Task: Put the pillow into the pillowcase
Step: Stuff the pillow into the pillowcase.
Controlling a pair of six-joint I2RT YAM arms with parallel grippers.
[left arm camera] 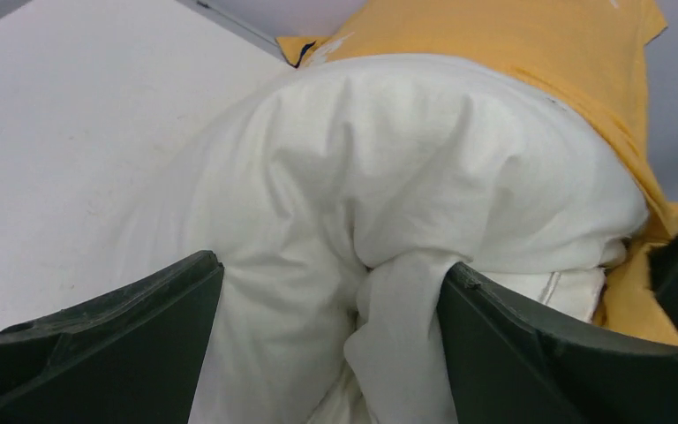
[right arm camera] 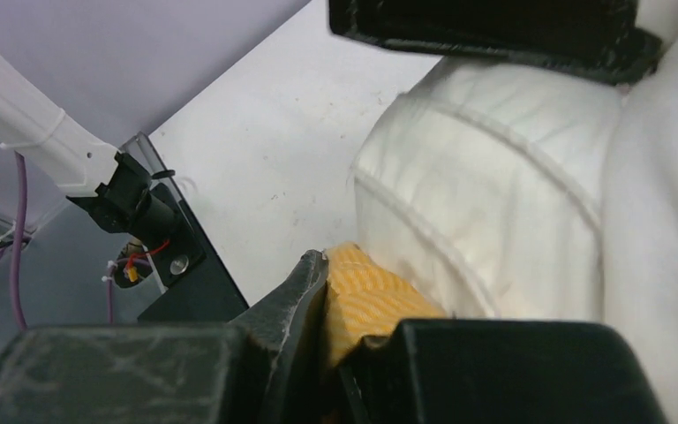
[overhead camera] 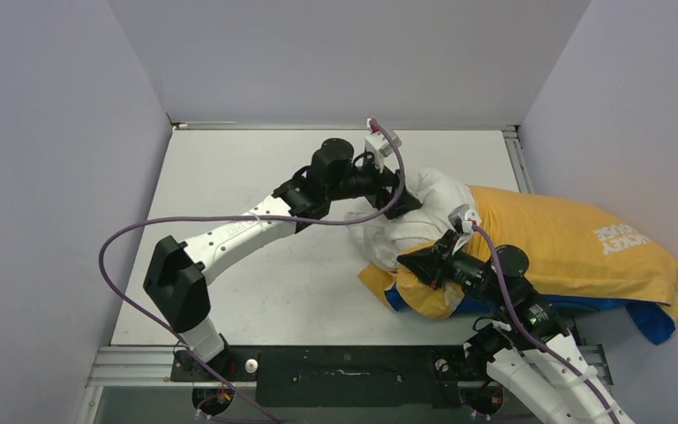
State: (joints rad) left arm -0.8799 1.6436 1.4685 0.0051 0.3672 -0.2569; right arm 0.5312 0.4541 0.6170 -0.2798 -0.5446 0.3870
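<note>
Seen from above, a white worktop (overhead camera: 256, 168) fills the middle of the frame. The orange-yellow pillowcase (overhead camera: 565, 247) lies at centre right, its far end reaching past the worktop's right edge. Its white lettering (overhead camera: 621, 240) is too small to read fully, and its blue face (overhead camera: 658, 322) shows only as slivers along the lower edge and at the right corner. Most of the pillow (overhead camera: 410, 216) is hidden inside the case; only its crumpled white end bulges out at frame centre. The left arm (overhead camera: 229, 234) reaches in from lower left. In the left wrist view, the left jaws are seen standing wide apart on either side of a pinched fold of the pillow (left arm camera: 406, 177), clamping nothing. The right arm (overhead camera: 530, 309) is cut off at the bottom right. In the right wrist view, the right jaws are closed on the orange rim of the pillowcase (right arm camera: 366, 291), most of which is covered by the fingers.
</note>
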